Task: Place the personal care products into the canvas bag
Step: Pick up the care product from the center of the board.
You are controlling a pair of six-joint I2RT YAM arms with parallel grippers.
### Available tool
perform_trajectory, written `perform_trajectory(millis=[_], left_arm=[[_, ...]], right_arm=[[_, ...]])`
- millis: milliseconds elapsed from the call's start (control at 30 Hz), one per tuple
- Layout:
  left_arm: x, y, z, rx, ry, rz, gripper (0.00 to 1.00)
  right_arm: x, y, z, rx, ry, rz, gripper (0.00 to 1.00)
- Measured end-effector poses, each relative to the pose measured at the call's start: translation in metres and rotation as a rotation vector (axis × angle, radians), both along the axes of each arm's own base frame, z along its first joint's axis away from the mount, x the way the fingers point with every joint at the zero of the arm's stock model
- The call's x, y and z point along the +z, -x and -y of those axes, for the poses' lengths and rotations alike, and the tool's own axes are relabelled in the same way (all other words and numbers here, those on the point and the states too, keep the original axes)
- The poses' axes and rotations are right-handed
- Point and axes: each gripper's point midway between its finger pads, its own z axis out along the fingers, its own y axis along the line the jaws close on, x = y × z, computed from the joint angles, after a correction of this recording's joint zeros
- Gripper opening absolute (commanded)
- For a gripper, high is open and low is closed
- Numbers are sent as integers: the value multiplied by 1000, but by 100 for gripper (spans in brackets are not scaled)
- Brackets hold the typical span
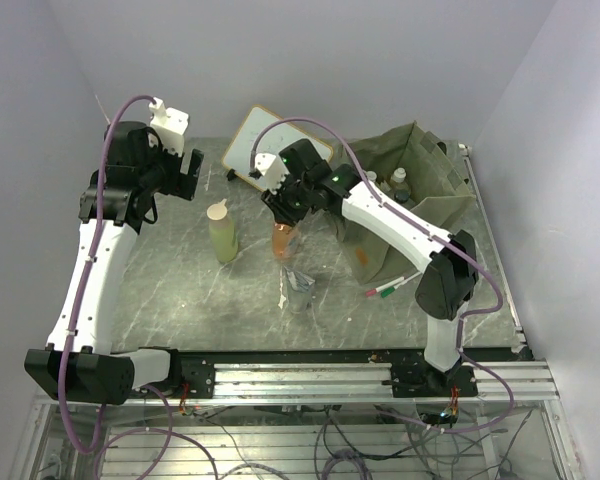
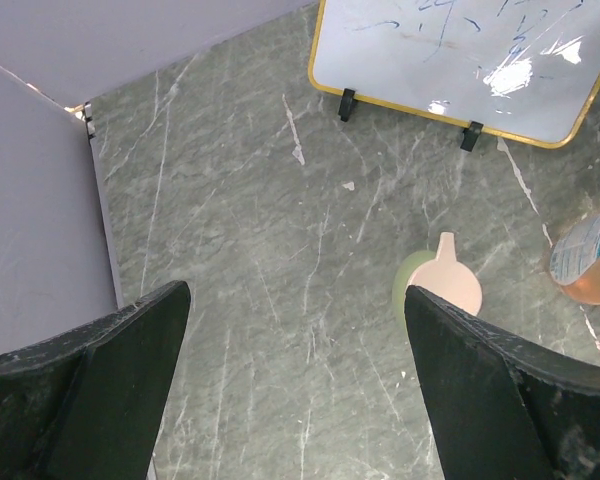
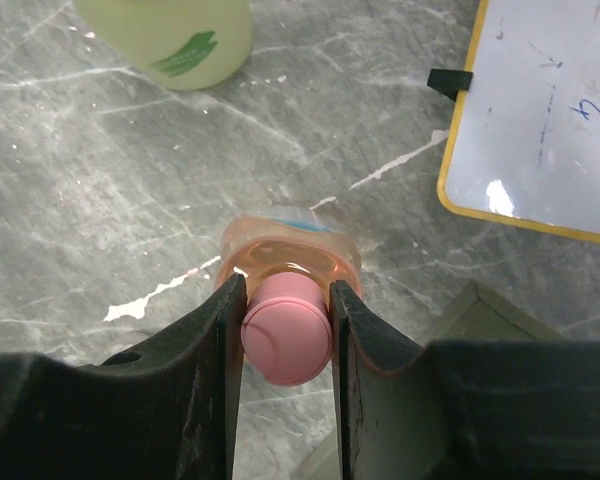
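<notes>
The orange-pink bottle (image 1: 283,240) stands upright mid-table. My right gripper (image 1: 286,207) is shut on its pink cap (image 3: 286,330), one finger on each side. The pale-green bottle (image 1: 222,232) with a peach cap stands to its left; it also shows in the left wrist view (image 2: 440,287) and the right wrist view (image 3: 170,38). A clear pouch (image 1: 300,288) lies in front of the orange-pink bottle. The olive canvas bag (image 1: 420,185) stands open at the right with bottles (image 1: 398,184) inside. My left gripper (image 1: 192,176) is open and empty, high at the back left.
A yellow-framed whiteboard (image 1: 270,148) leans at the back centre, close behind my right gripper. Red and green marker pens (image 1: 390,288) lie in front of the bag. Walls close in the table on the left, back and right.
</notes>
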Motion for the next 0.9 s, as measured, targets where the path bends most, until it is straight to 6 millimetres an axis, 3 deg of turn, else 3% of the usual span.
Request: perform_trajectory(millis=[567,767,900], left_arm=[[-9,4,10,-60,16,-7,99],[-13,3,14,-89,18,-17,100],[-16,1,18,-110,20,-26,100]], right_arm=[[15,-6,20,54,64,40,0],[38,-8,20,96,54,88,0],[66,-9,18,114,24,130,0]])
